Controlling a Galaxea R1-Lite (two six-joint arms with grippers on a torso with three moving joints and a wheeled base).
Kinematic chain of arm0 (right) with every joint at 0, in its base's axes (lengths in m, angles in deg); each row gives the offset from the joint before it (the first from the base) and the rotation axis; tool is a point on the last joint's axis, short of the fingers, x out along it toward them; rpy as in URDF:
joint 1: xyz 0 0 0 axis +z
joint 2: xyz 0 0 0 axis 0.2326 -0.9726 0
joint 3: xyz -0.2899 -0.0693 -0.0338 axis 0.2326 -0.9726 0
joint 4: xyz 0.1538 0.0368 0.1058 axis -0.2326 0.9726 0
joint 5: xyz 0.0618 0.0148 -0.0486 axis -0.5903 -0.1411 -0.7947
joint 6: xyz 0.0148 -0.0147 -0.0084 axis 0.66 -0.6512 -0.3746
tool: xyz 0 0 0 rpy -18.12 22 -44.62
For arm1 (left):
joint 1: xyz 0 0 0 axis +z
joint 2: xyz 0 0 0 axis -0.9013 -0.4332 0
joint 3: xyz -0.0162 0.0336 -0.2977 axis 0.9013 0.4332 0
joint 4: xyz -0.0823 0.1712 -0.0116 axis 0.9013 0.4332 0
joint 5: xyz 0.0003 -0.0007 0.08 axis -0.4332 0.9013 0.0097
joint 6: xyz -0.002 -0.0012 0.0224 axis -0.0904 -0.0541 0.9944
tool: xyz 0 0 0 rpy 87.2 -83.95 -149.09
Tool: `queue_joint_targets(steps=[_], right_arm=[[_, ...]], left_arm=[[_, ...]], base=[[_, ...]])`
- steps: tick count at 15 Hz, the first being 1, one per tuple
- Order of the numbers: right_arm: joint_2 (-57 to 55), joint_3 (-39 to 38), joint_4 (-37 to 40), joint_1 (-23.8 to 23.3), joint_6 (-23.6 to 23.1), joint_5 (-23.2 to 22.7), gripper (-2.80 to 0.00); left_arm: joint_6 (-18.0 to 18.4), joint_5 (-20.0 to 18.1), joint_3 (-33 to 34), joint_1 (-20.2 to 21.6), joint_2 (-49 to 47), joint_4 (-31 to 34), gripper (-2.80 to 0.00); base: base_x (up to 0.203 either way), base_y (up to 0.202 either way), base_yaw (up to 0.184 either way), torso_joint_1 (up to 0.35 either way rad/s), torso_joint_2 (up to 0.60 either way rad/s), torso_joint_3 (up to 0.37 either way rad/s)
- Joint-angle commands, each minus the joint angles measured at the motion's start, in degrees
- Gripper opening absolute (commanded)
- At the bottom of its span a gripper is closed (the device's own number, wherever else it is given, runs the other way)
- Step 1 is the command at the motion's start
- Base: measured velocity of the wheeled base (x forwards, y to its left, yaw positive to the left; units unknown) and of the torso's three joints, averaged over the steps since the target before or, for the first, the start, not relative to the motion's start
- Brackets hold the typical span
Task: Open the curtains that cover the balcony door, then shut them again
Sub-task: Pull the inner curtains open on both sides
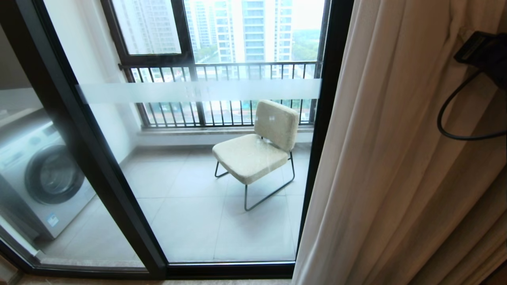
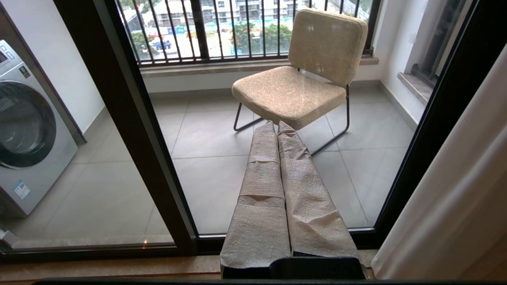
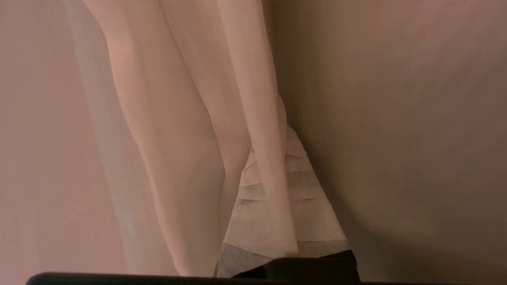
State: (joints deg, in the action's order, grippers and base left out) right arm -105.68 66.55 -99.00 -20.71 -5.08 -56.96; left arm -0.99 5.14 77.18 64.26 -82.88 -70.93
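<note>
Here, going left to right, we saw the balcony door (image 1: 206, 158) bare, our left gripper (image 2: 277, 126) shut on nothing before it, then the curtains (image 1: 396, 158) bunched rightward, their folds running floorward, our nearer right gripper (image 3: 277, 166) closed amid them, grip uncertain.

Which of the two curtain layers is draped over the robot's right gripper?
The thick opaque beige layer hangs over the right gripper and beside it.
</note>
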Motion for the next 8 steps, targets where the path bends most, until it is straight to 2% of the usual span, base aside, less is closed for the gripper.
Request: queue_joint_targets(steps=[1, 8], right_arm=[[0.4, -0.2, -0.2, 0.1, 0.0, 0.0, -2.8], [0.5, 0.2, -0.1, 0.1, 0.0, 0.0, -2.8]], left_arm=[[0.1, 0.0, 0.0, 0.0, 0.0, 0.0, -2.8], [0.0, 0.0, 0.0, 0.0, 0.0, 0.0, -2.8]], base=[[0.0, 0.0, 0.0, 0.0, 0.0, 0.0], [0.0, 0.0, 0.0, 0.0, 0.0, 0.0]])
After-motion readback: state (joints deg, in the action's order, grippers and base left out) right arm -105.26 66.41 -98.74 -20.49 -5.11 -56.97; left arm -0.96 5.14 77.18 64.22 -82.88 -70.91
